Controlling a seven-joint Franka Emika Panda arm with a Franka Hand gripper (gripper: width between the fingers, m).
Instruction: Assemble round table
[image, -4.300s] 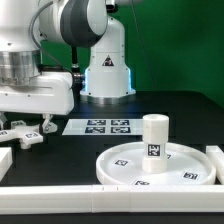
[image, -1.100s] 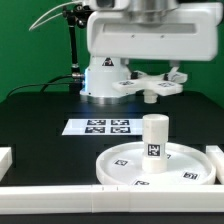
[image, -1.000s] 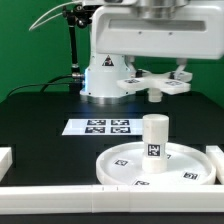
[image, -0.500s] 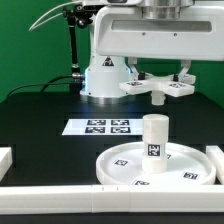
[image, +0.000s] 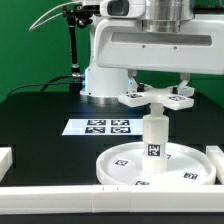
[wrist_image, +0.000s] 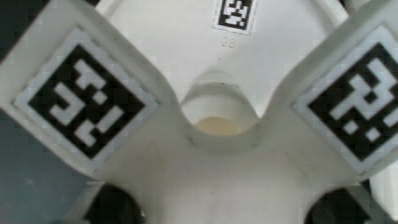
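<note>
The round disc (image: 125, 166) lies at the exterior view's front right, with the short cylindrical leg (image: 154, 142) standing upright on its middle. My gripper (image: 158, 88) is shut on the cross-shaped foot piece (image: 157, 98) and holds it level, right above the leg's top, touching or nearly so. In the wrist view the foot piece (wrist_image: 196, 60) fills the frame: two tagged arms spread out and the leg's round top shows between them. My gripper (wrist_image: 217, 205) grips its middle, with dark fingertips (wrist_image: 107, 200) at both sides.
The marker board (image: 101, 126) lies flat behind the disc. A long white block (image: 60, 198) runs along the front edge. Smaller white blocks sit at the exterior view's left (image: 5, 158) and right (image: 216, 154). The robot base (image: 104, 78) stands at the back.
My gripper carried the foot piece from the exterior view's left across to above the leg. In the last second it shifted slightly right and came down onto the leg's top.
</note>
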